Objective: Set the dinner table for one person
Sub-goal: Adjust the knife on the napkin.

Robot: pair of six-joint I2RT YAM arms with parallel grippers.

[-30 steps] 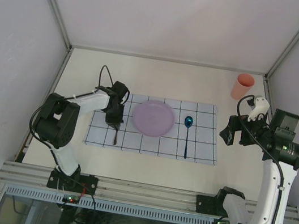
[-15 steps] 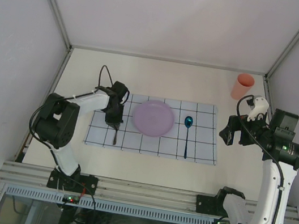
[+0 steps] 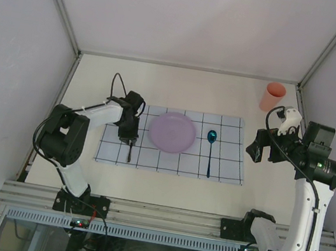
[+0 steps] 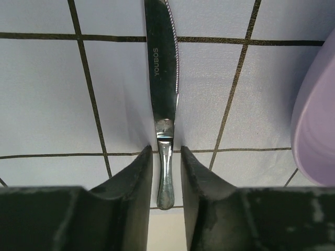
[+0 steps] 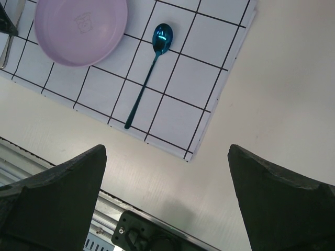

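A steel knife (image 4: 162, 68) lies flat on the pale blue grid cloth (image 4: 47, 99), left of the lilac plate (image 3: 172, 132). My left gripper (image 4: 166, 157) is low over the knife's handle end, its jaws narrowly open on either side with a thin gap each side. In the top view the left gripper (image 3: 128, 137) covers the knife's (image 3: 129, 152) upper part. A blue spoon (image 3: 210, 152) lies on the cloth right of the plate. My right gripper (image 5: 166, 151) is wide open and empty, held above the bare dinner table (image 5: 272, 130) off the cloth's right edge.
A salmon cup (image 3: 273, 96) stands at the table's far right corner. The cloth (image 3: 225, 167) lies across the middle of the table (image 3: 194, 85). The aluminium rail (image 5: 146, 230) and arm bases run along the near edge. Walls close in on the left, back and right.
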